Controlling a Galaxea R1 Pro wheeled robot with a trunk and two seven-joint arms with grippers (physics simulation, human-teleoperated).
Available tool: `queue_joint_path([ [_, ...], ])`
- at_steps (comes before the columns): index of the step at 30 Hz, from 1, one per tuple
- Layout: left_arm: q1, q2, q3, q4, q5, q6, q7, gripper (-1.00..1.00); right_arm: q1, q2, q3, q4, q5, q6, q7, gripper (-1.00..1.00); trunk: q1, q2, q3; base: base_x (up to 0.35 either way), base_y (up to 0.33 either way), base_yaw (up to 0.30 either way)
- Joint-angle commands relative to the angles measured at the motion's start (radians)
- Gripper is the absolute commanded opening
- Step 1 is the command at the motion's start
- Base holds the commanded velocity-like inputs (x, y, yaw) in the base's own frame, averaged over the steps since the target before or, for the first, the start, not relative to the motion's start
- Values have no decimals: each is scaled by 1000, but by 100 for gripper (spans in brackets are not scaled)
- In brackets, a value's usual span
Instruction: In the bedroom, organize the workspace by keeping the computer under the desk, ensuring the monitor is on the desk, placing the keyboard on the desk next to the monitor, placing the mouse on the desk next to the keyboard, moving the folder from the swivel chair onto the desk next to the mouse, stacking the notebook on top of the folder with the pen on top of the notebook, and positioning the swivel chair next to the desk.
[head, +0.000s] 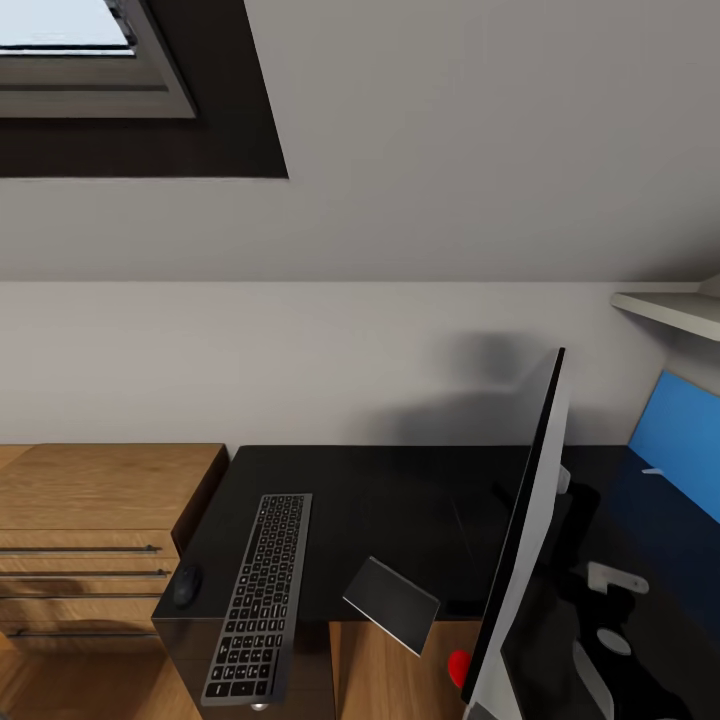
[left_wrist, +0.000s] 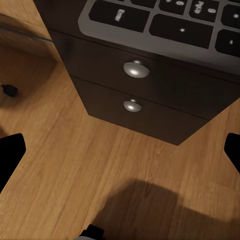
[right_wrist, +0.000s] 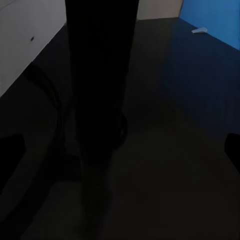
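Table (head: 400, 500) carries your monitor (head: 525, 540), edge-on at right. Keyboard (head: 260, 600) overhangs the front edge, so push it back; mouse (head: 186, 584) sits just beside it. Both arms' fingers look spread, holding nothing.

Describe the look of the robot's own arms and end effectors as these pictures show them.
Little of them shows. In the left wrist view, the left end effector's fingertips are flat black wedges with angled edges, unmarked, at both picture edges. In the right wrist view, the right end effector's fingertips look the same: plain black, barely distinct in the dim scene. I can make out no cables or labels.
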Motion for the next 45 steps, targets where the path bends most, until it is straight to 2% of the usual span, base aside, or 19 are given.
queue_joint_path([
  [1,0,1,-3,-1,11,-7,4,100,-1,0,1,2,-8,-7,0,100,1,-2,-2,0,0,0],
  [12,0,1,-4,-1,10,-7,4,100,-6,-5,2,46,-7,-16,1,100,1,-2,-2,0,0,0],
  [13,0,1,-4,-1,11,-7,4,100,-44,-12,2,115,6,-16,3,100,1,-2,-2,0,0,0],
  [14,0,1,-4,-1,11,-7,4,100,-58,-12,2,138,13,-16,5,100,1,-2,-2,0,0,0],
  [17,0,0,-7,3,11,-7,4,100,-88,-13,2,179,26,-16,15,100,1,-2,-2,0,0,0],
  [21,0,-1,-37,36,10,-7,7,100,-151,-15,2,244,36,-15,26,100,1,-2,-2,0,0,0],
  [22,0,-3,-48,52,10,-7,8,100,-190,-20,2,280,40,-14,29,100,1,-2,-2,0,0,0],
  [23,0,-4,-52,57,9,-7,8,100,-214,-22,2,297,60,-11,30,100,1,-2,-2,0,0,0],
  [26,0,-5,-55,60,9,-8,7,100,-230,-24,2,308,87,-8,30,100,1,-2,-2,0,0,0],
  [32,0,-5,-58,63,9,-8,7,100,-240,-25,1,322,103,-7,31,100,1,-2,-2,0,0,0],
  [45,0,-6,-58,64,9,-7,5,100,-242,-34,0,353,107,-15,31,100,1,-2,-2,0,0,0],
])
